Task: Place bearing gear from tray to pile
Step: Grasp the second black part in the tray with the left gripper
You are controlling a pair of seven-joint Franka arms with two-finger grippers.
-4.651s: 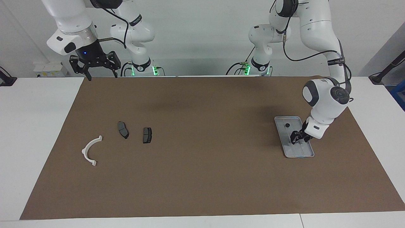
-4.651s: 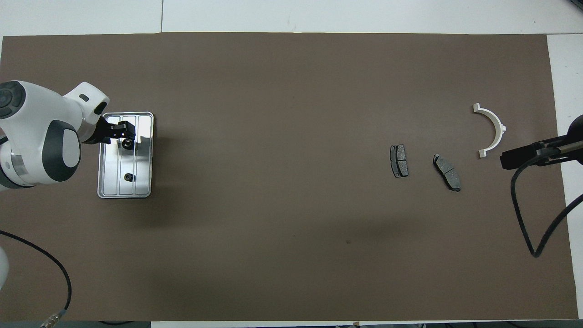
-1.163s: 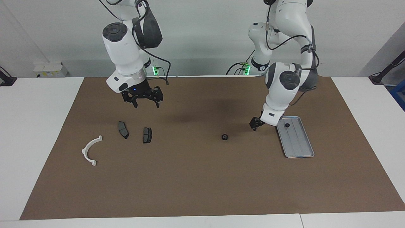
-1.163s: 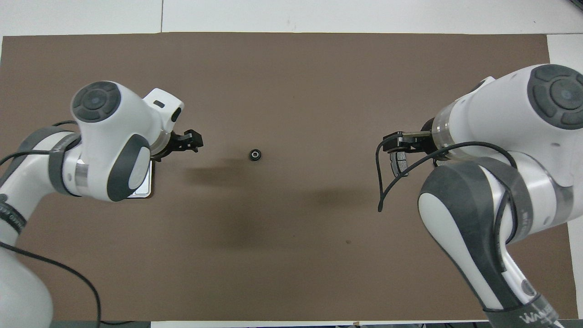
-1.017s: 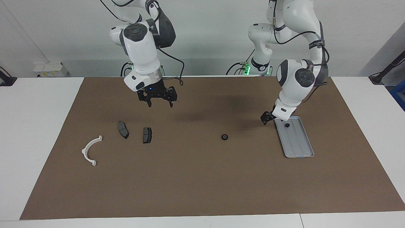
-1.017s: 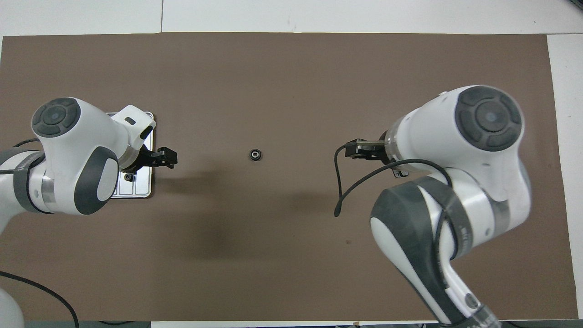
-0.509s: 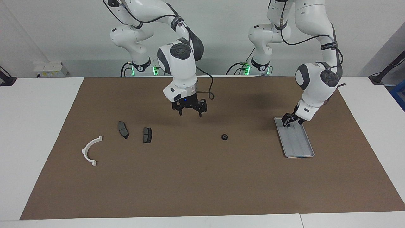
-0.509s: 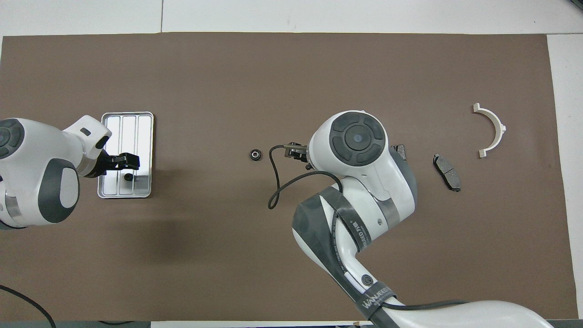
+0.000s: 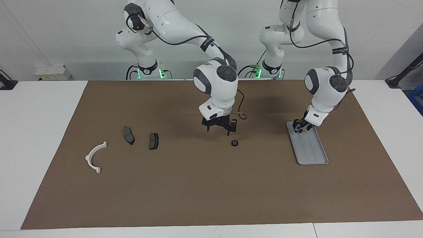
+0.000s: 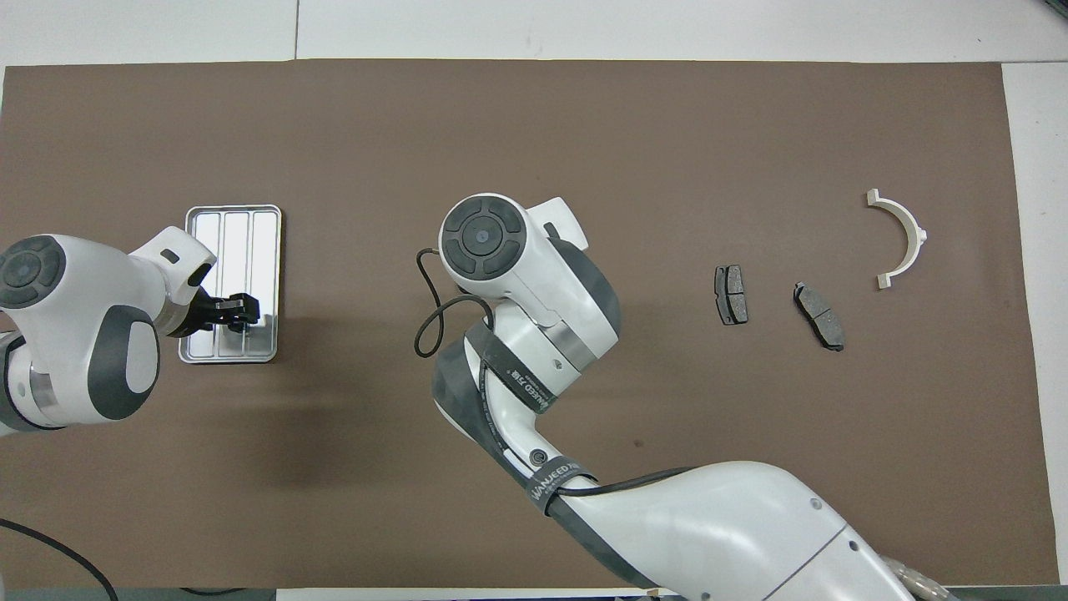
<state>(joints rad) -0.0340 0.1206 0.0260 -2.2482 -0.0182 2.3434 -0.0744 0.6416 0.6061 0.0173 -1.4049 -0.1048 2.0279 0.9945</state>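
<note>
A small black bearing gear (image 9: pixel 234 143) lies on the brown mat between the silver tray (image 9: pixel 310 148) and the pile. The pile is two dark brake pads (image 9: pixel 128 135) (image 9: pixel 153 140) and a white arc (image 9: pixel 96 157). My right gripper (image 9: pixel 218 128) is open and empty, low over the mat just beside the gear, toward the pile. In the overhead view the right arm hides the gear. My left gripper (image 9: pixel 300 127) is low over the tray's end nearer the robots, also seen overhead (image 10: pixel 239 312). The tray (image 10: pixel 234 229), pads (image 10: pixel 731 294) (image 10: pixel 818 315) and arc (image 10: pixel 899 238) show overhead.
The brown mat (image 9: pixel 211 191) covers most of the white table. The right arm's elbow and cable hang over the middle of the mat (image 10: pixel 534 275). Whatever lies in the tray under the left gripper is hidden.
My right gripper has swung from near the pads toward the gear and come lower. My left gripper has gone back over the tray's nearer end and now covers the small black part seen there.
</note>
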